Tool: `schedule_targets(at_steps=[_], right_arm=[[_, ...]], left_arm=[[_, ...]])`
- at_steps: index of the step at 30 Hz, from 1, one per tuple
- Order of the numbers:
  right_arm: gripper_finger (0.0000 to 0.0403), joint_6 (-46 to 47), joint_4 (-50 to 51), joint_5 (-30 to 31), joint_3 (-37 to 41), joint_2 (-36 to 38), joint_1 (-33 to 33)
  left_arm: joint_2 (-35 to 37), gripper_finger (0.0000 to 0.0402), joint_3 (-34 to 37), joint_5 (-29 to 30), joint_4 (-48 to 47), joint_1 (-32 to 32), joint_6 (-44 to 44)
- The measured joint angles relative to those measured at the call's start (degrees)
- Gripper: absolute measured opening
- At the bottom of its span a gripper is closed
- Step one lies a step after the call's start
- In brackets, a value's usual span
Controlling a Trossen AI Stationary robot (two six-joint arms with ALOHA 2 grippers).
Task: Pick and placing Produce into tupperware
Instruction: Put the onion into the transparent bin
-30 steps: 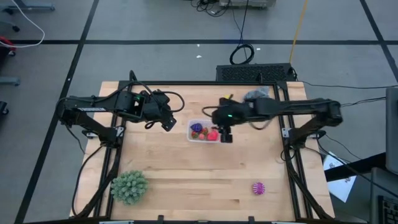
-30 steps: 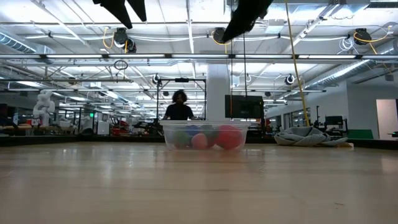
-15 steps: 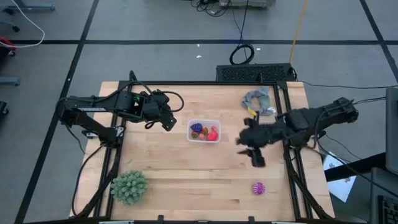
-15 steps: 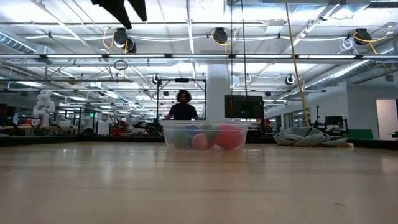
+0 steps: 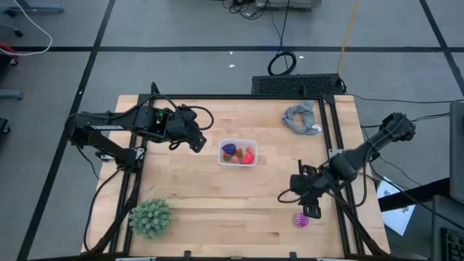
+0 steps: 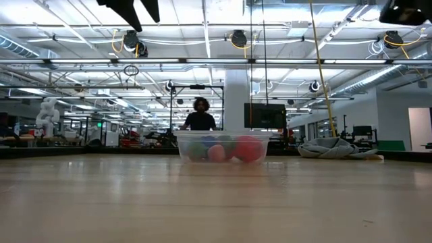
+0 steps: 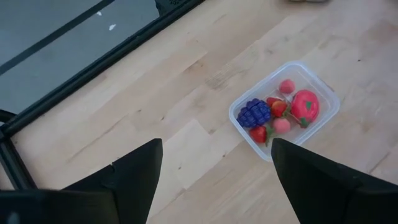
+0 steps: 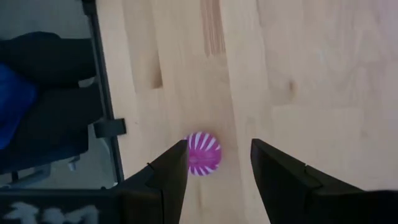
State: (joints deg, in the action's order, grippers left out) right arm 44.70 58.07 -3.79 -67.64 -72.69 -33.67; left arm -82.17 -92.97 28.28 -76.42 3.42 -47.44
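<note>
Having swung my right pincer (image 5: pixel 309 206) from the tupperware (image 5: pixel 238 153) to the surface's near edge, I held it empty, fingers apart, above the magenta spiky ball (image 5: pixel 301 219), while my left pincer (image 5: pixel 196 141) waited wide beside the tub.

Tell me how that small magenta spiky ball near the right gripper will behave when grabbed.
The magenta spiky ball looks round, so a nudge may roll it. Its spikes probably give under the right gripper, aiding grip. It seems small and light.
</note>
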Motion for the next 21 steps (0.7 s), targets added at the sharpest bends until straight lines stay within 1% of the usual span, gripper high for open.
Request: schedule_targets(at_steps=[5,13,18,21], right_arm=[[0.0165,7.00,-1.26,0.15,2.31,0.00,-2.12],[0.0165,26.18,-1.39,0.93,4.17,0.00,-7.66],[0.0165,39.36,-5.02,6.13,4.81,0.00,-14.80],[0.0165,48.09,-7.19,12.19,4.81,-0.17,-19.68]], left_arm=[[0.00,0.0308,0.00,-1.35,0.00,0.00,-0.99],[0.00,0.0308,0.00,-1.38,0.00,0.04,-0.39],[0.00,0.0308,0.00,-1.33,0.00,0.04,0.16],[0.00,0.0308,0.00,-1.30,0.00,0.04,0.57]])
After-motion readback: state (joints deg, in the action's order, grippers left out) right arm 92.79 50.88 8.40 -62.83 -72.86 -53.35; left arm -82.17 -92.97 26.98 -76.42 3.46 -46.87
